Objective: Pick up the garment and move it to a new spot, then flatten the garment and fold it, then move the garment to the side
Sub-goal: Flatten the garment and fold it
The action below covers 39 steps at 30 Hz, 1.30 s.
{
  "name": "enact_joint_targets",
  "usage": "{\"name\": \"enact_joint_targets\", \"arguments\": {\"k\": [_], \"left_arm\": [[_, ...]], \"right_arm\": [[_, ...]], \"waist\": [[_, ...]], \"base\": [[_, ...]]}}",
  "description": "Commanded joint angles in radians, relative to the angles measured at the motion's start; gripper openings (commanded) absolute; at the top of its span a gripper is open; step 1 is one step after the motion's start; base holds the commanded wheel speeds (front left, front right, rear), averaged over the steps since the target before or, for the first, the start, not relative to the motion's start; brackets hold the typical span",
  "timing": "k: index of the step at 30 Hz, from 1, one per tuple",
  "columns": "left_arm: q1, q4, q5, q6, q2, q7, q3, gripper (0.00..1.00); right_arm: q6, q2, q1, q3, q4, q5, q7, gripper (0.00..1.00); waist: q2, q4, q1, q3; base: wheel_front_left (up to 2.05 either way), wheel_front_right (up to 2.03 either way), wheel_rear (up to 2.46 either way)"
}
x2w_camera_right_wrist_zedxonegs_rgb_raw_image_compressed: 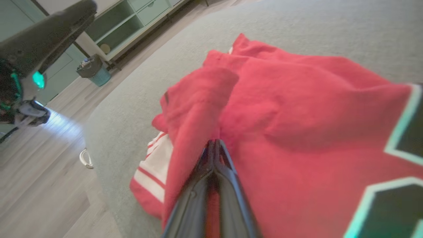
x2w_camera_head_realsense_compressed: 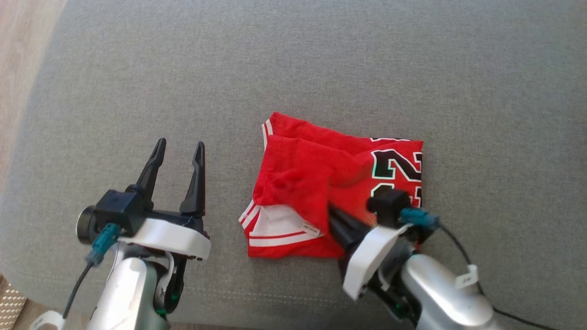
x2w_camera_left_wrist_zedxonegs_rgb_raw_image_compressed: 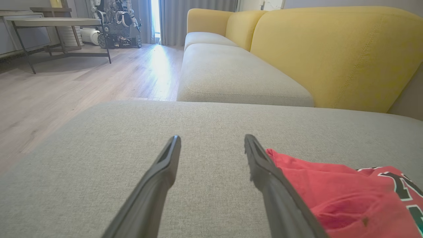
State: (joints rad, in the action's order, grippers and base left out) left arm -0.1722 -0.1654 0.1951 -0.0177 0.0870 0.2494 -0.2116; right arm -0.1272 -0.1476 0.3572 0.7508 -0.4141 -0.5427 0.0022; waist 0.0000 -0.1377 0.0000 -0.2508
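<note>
The folded red jersey with black numerals (x2w_camera_head_realsense_compressed: 316, 183) lies on the grey fabric cushion (x2w_camera_head_realsense_compressed: 321, 59). The right gripper (x2w_camera_right_wrist_zedxonegs_rgb_raw_image_compressed: 214, 143), closed tight, pinches a fold of it; at the jersey's nine o'clock the left gripper (x2w_camera_head_realsense_compressed: 179, 147) gapes, empty.

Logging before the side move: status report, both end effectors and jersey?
Left end effector open, over bare cushion beside jersey. Right end effector shut on a jersey fold. Jersey folded, on cushion. Nothing seen in the way.

Left end effector (x2w_camera_head_realsense_compressed: 179, 149): silver forearm, two long dark fingers parted, pointing up the head view.
Right end effector (x2w_camera_right_wrist_zedxonegs_rgb_raw_image_compressed: 214, 143): fingers pinched together on a fold of red fabric jersey (x2w_camera_head_realsense_compressed: 298, 169).
</note>
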Motion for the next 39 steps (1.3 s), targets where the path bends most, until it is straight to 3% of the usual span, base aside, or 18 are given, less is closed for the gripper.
{"name": "enact_joint_targets", "arguments": {"k": [1,9,16,17,18,19,24,29,39], "left_arm": [[-0.031,0.029,0.005,0.002,0.008,0.012,0.035,1.00],[-0.027,0.036,0.003,0.003,0.008,0.012,0.043,1.00],[-0.011,0.038,0.003,0.008,0.017,0.012,0.055,1.00],[-0.008,0.039,0.003,0.010,0.019,0.012,0.058,1.00],[-0.005,0.042,0.003,0.012,0.021,0.012,0.061,1.00],[-0.002,0.044,0.003,0.014,0.023,0.012,0.063,1.00],[0.018,0.052,0.007,0.022,0.031,0.012,0.074,1.00],[0.053,0.057,0.011,0.033,0.046,0.012,0.089,1.00],[0.148,0.096,0.020,0.052,0.071,-0.009,0.099,1.00]], "right_arm": [[-0.003,0.001,0.003,0.034,0.041,-0.008,0.004,0.00],[-0.003,-0.010,-0.010,0.037,0.080,-0.025,-0.027,0.00],[-0.003,-0.028,-0.021,-0.139,0.121,0.005,-0.094,0.00],[-0.003,-0.031,-0.026,-0.180,0.129,0.015,-0.099,0.05],[-0.003,-0.034,-0.032,-0.223,0.138,0.029,-0.103,0.42],[-0.003,-0.035,-0.038,-0.268,0.149,0.048,-0.111,0.98],[-0.003,-0.024,-0.089,-0.469,0.217,0.158,-0.114,1.00],[-0.003,-0.003,-0.167,-0.604,0.312,0.246,-0.078,1.00],[-0.003,0.006,-0.331,-0.680,0.480,0.322,0.042,1.00]], "waist": [[0.0000,0.003,0.0000,-0.001],[0.0000,0.022,0.0000,0.002],[0.0000,0.049,0.0000,0.027],[0.0000,0.054,0.0000,0.031],[0.0000,0.060,0.0000,0.035],[0.0000,0.066,0.0000,0.040],[0.0000,0.089,0.0000,0.069],[0.0000,0.108,0.0000,0.108],[0.0000,0.136,0.0000,0.184]], "base": [[0.00,0.00,0.00],[0.00,0.00,0.00],[0.00,0.00,0.00],[0.00,0.00,0.00],[0.00,0.00,0.00],[0.00,0.00,0.00],[0.00,0.00,0.00],[0.00,0.00,0.00],[0.00,0.00,0.00]]}}
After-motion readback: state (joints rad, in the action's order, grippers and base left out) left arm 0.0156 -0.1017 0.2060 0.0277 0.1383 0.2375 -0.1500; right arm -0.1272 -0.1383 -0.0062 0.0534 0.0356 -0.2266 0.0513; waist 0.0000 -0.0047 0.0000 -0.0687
